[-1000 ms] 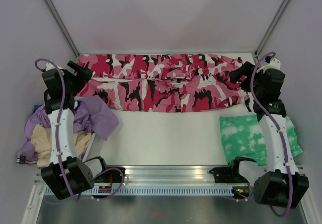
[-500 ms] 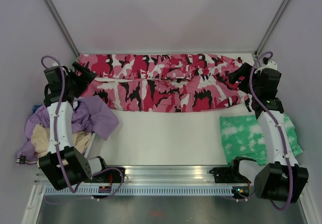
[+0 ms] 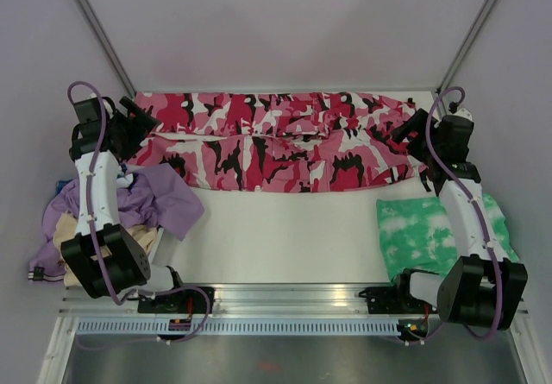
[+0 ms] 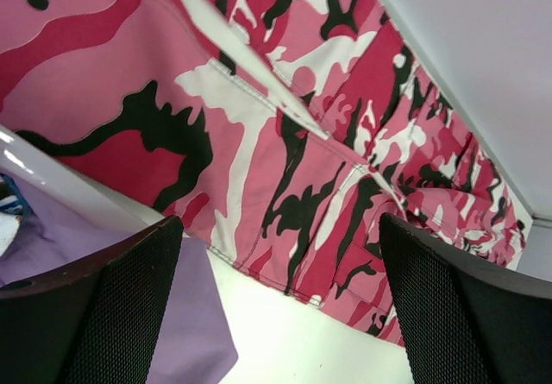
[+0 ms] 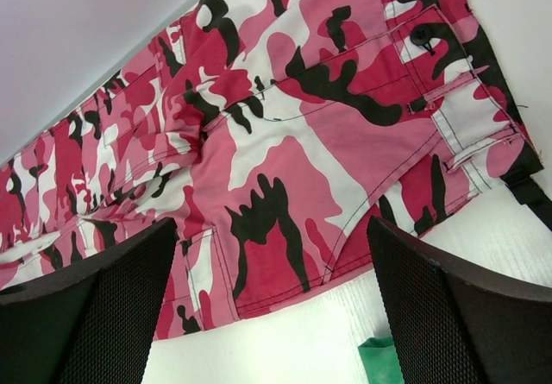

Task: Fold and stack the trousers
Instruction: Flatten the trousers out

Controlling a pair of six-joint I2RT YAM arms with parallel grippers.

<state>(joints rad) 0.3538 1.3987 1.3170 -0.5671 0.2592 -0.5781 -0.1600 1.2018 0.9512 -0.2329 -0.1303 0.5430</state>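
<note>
Now, compared with one second ago, both arms have lowered their pincers a little; the trousers (image 3: 276,147) lie unchanged. They stretch folded lengthwise across the far part of the surface (image 3: 276,237), leg hems at the left, waistband at the right. The left pincer (image 3: 143,118) stands with jaws spread wide, holding nothing, raised over the leg-hem end. The right pincer (image 3: 412,130), equally wide and empty, is raised over the waistband end.
</note>
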